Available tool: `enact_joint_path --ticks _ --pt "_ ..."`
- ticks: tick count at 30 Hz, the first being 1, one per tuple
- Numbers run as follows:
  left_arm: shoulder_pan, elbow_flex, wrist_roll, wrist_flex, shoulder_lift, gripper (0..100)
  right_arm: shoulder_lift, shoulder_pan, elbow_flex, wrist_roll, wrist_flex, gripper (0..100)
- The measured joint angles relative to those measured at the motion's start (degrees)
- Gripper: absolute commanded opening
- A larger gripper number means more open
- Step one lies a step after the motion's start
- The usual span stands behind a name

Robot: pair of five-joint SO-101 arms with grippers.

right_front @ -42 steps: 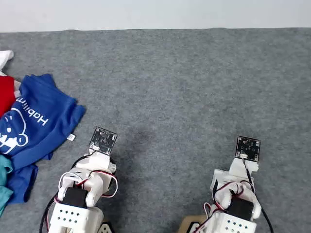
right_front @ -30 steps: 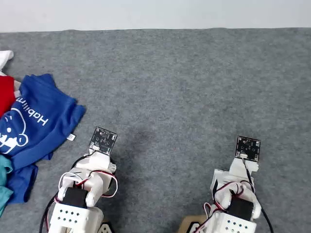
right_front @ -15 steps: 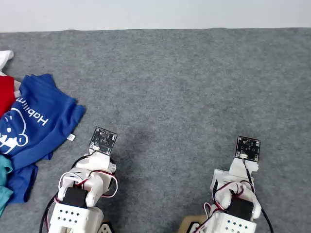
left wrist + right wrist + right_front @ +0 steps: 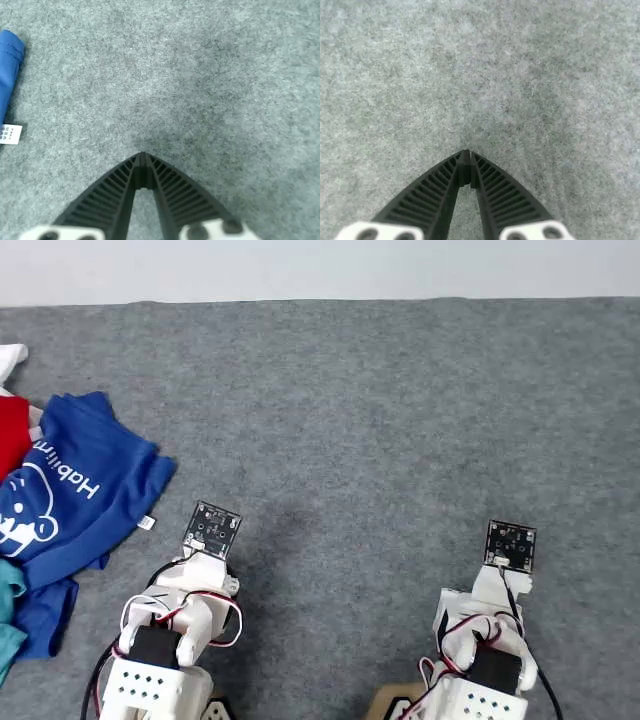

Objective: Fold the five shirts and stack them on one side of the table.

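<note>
shirts (image 4: 60, 510) heaped unfolded at the left edge of the worktop (image 4: 380, 400), cut off by the frame, so no telling how many in the heap. blue shirt (image 4: 80, 490) on top, crumpled, its white print running partly out of sight. red shirt (image 4: 8, 445) beside and under it, just a sliver. teal shirt (image 4: 8, 615) at the near end, likewise a sliver, partly tucked under blue cloth. scrap of white cloth (image 4: 10, 358) at the far end, too little of it to make out as a shirt or not. small white tag (image 4: 146, 523) poking out from the blue hem onto the grey felt, print too small to read.

left gripper (image 4: 142, 159) clenched, tips meeting, nothing between them, over bare felt near the blue hem and the tag but apart from both. right gripper (image 4: 466, 156) clenched the same way, holding nothing, over bare felt well apart from the heap.

from above, both arms (image 4: 185, 610) drawn in at the near edge, bases cut off by the frame, fingers hidden beneath the wrist cameras.
</note>
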Motion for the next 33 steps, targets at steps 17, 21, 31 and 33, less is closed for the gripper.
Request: enact_joint_path --ticks 17,21,31,33 --pt "0.00 0.00 0.00 0.00 0.00 1 0.00 0.00 0.00 0.00 0.00 0.9" --pt "0.00 0.00 0.00 0.00 0.00 1 0.00 0.00 0.00 0.00 0.00 0.9" --pt "2.90 0.00 -0.09 0.00 0.00 1 0.00 0.00 0.00 0.00 0.00 0.9" --pt "4.40 0.00 -0.09 0.00 0.00 1 0.00 0.00 0.00 0.00 0.00 0.9"
